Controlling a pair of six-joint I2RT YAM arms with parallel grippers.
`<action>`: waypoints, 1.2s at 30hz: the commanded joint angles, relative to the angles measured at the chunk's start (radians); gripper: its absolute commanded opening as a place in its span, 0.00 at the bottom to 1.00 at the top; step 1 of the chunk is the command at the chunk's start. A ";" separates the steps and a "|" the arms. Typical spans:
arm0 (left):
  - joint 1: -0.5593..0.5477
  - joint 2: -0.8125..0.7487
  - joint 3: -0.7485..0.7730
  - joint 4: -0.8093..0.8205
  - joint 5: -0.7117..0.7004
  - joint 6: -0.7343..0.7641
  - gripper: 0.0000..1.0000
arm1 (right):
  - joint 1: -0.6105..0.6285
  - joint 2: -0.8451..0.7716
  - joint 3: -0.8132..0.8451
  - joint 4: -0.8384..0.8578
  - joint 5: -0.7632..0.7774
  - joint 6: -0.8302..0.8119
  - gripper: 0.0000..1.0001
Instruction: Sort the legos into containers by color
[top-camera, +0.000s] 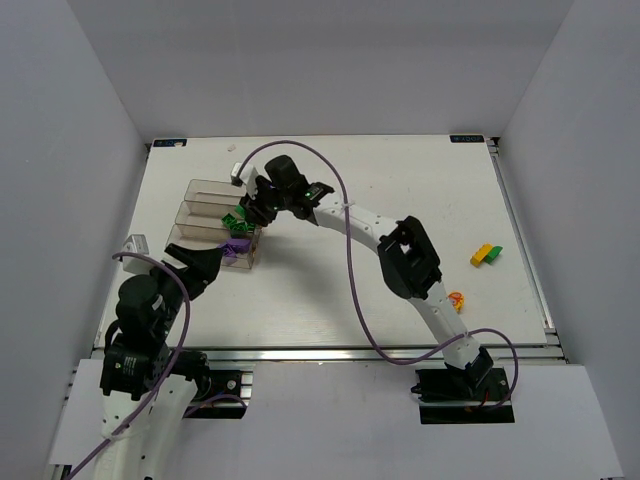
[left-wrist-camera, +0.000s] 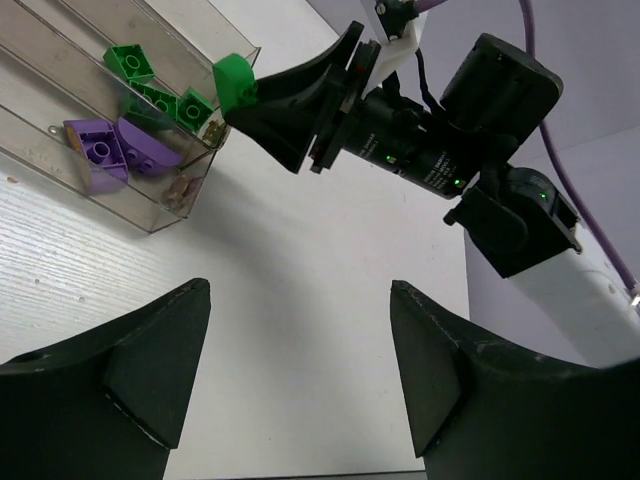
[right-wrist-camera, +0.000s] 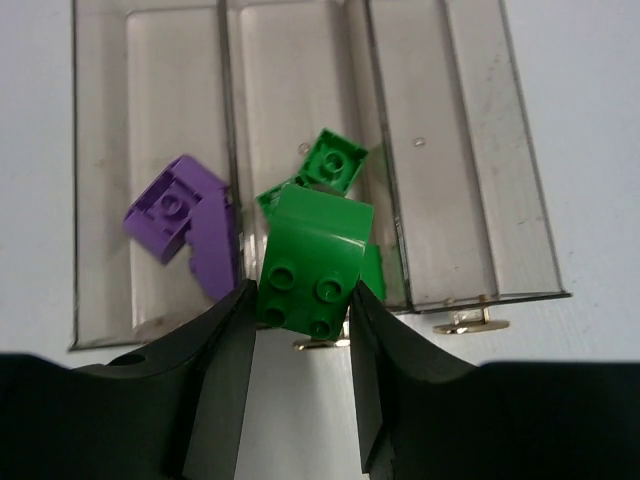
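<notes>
The three joined clear containers (top-camera: 205, 205) stand at the table's left. My right gripper (right-wrist-camera: 300, 300) is shut on a green lego (right-wrist-camera: 308, 265) and holds it just above the near end of the middle compartment (right-wrist-camera: 290, 90). That compartment holds other green legos (right-wrist-camera: 338, 160). The compartment to its left in this view holds purple legos (right-wrist-camera: 175, 215). The third compartment (right-wrist-camera: 450, 150) is empty. My left gripper (left-wrist-camera: 300, 340) is open and empty over bare table, a little short of the containers (left-wrist-camera: 150, 215). It sees the held green lego (left-wrist-camera: 235, 80).
A yellow lego (top-camera: 481, 256) and a green lego (top-camera: 494, 253) lie together at the right of the table. A yellow-orange piece (top-camera: 457, 299) lies next to the right arm's lower link. A purple cable loops over the middle of the table.
</notes>
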 joint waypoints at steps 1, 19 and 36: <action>0.004 -0.012 -0.003 -0.031 0.013 -0.017 0.82 | 0.018 -0.002 0.040 0.173 0.121 0.033 0.00; 0.004 0.026 -0.019 0.047 0.090 -0.026 0.82 | 0.022 -0.008 0.046 0.132 0.089 0.061 0.72; -0.016 0.280 -0.156 0.473 0.430 -0.004 0.25 | -0.724 -0.667 -0.570 -0.405 0.129 0.461 0.46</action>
